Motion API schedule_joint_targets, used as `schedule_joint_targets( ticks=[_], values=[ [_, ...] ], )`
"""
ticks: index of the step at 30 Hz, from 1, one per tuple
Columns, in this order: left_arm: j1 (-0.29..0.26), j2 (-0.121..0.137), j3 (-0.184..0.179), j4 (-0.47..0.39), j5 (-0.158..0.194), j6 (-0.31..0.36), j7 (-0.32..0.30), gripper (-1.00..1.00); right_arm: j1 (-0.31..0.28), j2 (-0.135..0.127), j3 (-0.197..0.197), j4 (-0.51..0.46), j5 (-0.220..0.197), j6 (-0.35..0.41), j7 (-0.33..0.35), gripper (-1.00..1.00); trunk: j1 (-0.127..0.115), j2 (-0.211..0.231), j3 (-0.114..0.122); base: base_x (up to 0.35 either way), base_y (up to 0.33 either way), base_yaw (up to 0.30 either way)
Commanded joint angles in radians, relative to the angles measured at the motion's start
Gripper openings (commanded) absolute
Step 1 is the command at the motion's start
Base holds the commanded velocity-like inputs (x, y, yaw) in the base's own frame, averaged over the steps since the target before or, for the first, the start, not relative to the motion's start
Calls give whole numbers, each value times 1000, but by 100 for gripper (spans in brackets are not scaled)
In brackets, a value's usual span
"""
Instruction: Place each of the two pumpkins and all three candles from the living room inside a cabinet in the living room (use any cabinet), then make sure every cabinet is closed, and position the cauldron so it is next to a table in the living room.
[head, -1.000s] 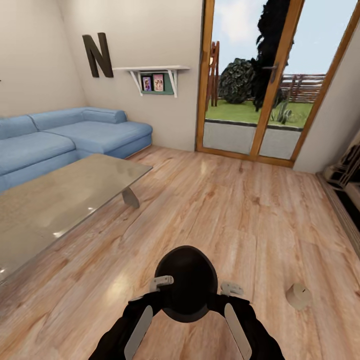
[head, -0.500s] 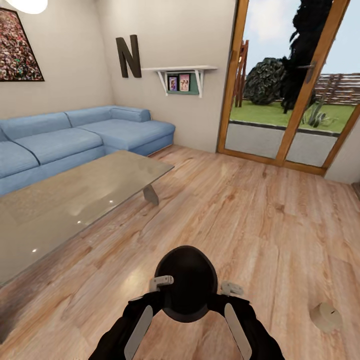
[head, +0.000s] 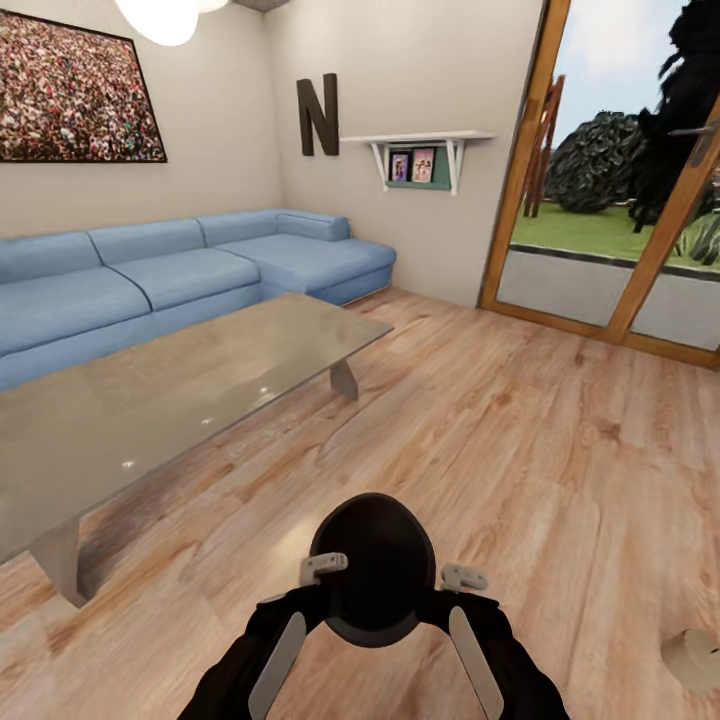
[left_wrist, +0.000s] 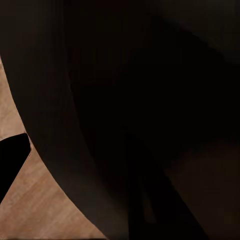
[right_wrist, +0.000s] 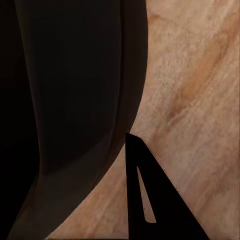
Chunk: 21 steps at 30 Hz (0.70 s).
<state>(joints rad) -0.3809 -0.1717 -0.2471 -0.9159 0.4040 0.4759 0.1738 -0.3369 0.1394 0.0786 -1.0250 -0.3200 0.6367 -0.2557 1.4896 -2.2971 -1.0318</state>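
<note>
Robot's carrying the cauldron (head: 372, 568) btwn both arms, low and centred in front of its trunk. The table (head: 150, 400), glossy grey top, lies ahead and to the robot's left, long axis running away toward the blue sofa (head: 180, 275); left arm's nearer it. One candle (head: 693, 658) sits on the floor, well off to the right. Fingers' opening: can't tell, both wrist views mostly show dark pot wall.

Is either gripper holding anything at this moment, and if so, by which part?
Both are holding the cauldron, by its sides. Both arms are tucked low against the robot's body in the head view, and the wrist views show dark curved surfaces over the wooden floor, the pot's wall right at the grippers.
</note>
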Motion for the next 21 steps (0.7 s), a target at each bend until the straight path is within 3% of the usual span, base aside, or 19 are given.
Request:
schedule_joint_targets(
  ticks=[1, 13, 21],
  values=[
    [-1, -3, -4, -17, 41, -2, 10, -100, 0, 0, 1, -3, 14, -9, -10, -100, 0, -1, -1, -37, 0, 286],
    [-1, -3, -4, -17, 41, -2, 10, -100, 0, -1, 1, -4, 15, -9, -10, -100, 0, -1, -1, -112, 0, 276],
    [-1, -3, -4, -17, 41, -2, 10, -100, 1, -6, 1, -7, 13, -9, -8, -100, 0, -1, -1, -3, 0, 23]
  ],
)
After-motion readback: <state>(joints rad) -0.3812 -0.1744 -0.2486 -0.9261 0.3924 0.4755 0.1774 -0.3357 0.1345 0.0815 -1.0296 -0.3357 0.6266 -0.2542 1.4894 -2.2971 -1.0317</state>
